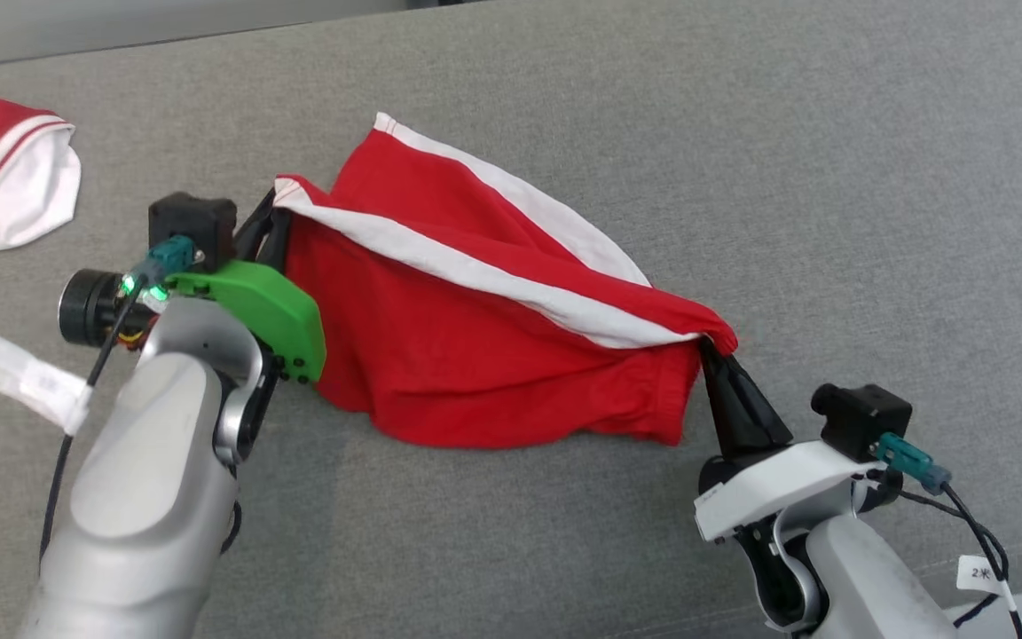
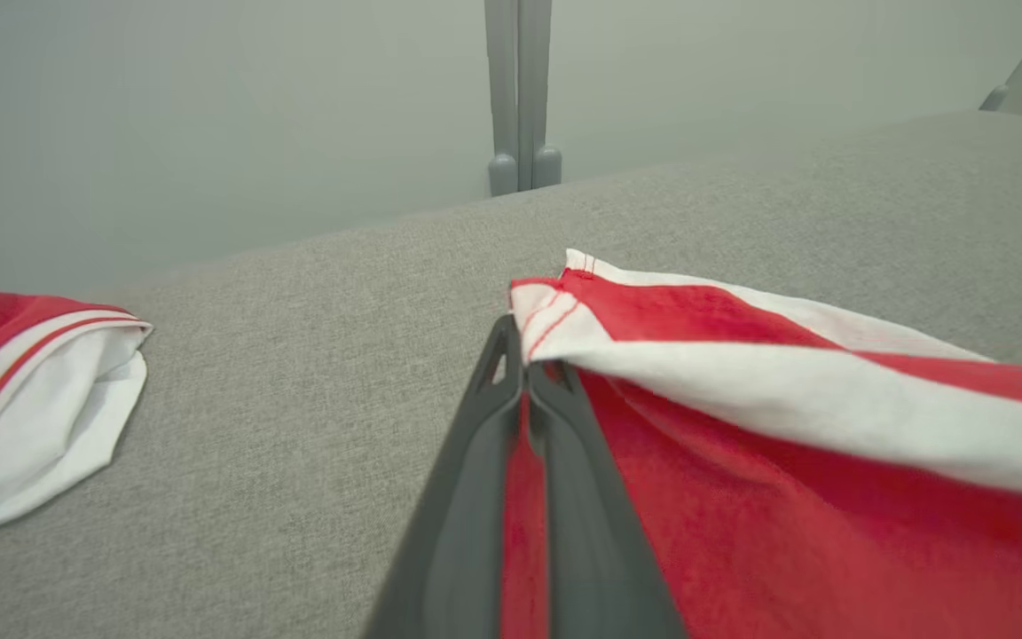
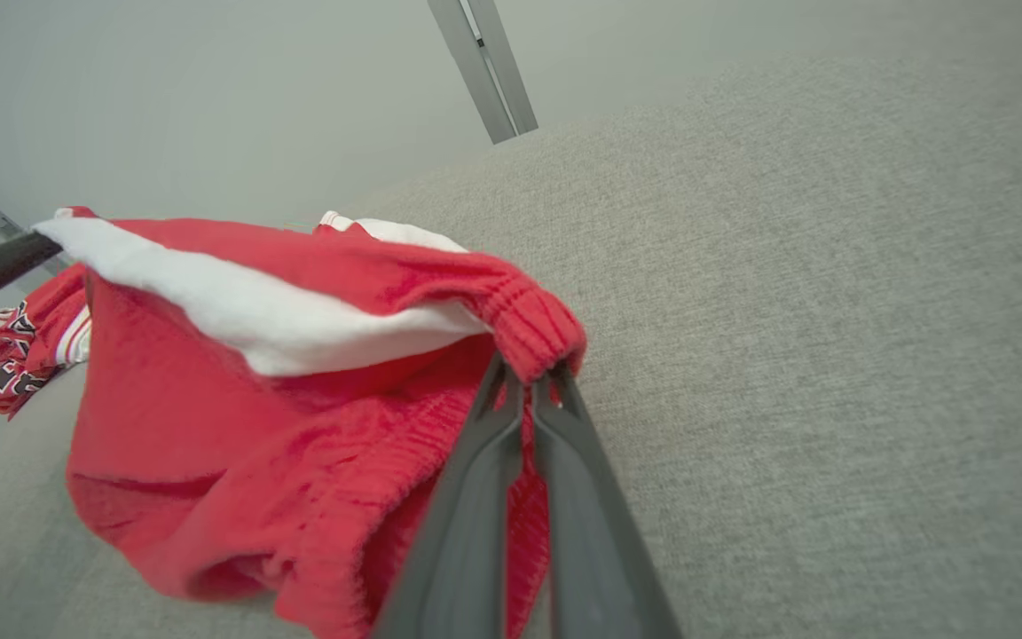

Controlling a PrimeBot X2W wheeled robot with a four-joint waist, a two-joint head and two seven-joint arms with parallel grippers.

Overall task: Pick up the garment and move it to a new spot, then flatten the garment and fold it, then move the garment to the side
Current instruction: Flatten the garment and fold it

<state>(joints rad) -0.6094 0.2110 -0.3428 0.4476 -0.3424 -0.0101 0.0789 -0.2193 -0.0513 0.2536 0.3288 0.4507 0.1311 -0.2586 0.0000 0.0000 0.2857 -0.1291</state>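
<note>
1. The left hand [image 1: 271, 222] is closed tight. It pinches one corner of the red shorts [image 1: 475, 355], right where the white stripe ends. In the left wrist view the two dark fingers [image 2: 475, 497] press together with red cloth between them.
2. The right hand [image 1: 713, 357] is closed tight too. It pinches the ribbed red waistband at the other end of the shorts.
3. The red shorts are stretched between the two hands. Their top edge is lifted and their lower part sags onto the grey fabric surface [image 1: 830, 177].
4. Another red and white garment [image 1: 5, 177] lies well apart, off to the robot's left.
</note>
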